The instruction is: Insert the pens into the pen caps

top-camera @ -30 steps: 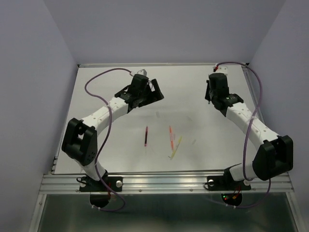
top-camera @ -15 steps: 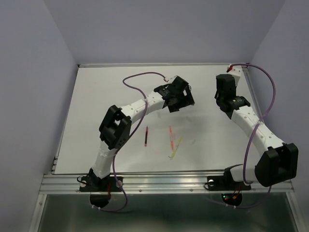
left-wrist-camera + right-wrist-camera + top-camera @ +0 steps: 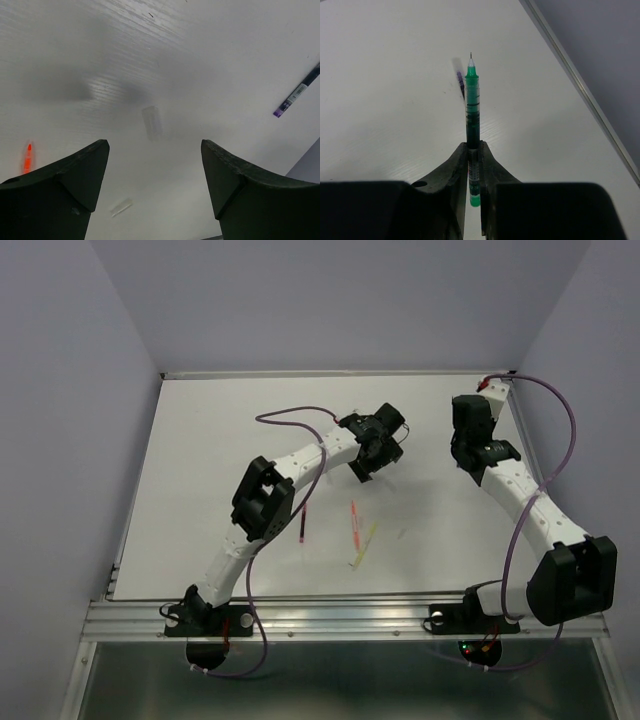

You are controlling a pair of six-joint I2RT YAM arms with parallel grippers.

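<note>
My left gripper [image 3: 366,466] hangs open and empty over the back middle of the table. In the left wrist view its jaws [image 3: 154,145] stand wide apart above one pale pen cap [image 3: 151,121]. A second cap [image 3: 121,207] lies nearer. The tip of the orange-red pen [image 3: 27,157] shows at the left and the dark blue pen [image 3: 298,91] at the upper right. My right gripper [image 3: 470,447] is shut [image 3: 474,146] on the green pen [image 3: 472,112], tip pointing away. The maroon pen [image 3: 302,523], orange-red pen [image 3: 353,525] and yellow pen [image 3: 365,543] lie at the table's middle.
The table's raised right edge [image 3: 580,80] runs close to my right gripper. A metal rail [image 3: 340,615] borders the near edge by the arm bases. Grey walls stand around the table.
My left arm has swung from the back left to the back middle, over the caps. My right gripper has shifted a little to the right with the green pen.
</note>
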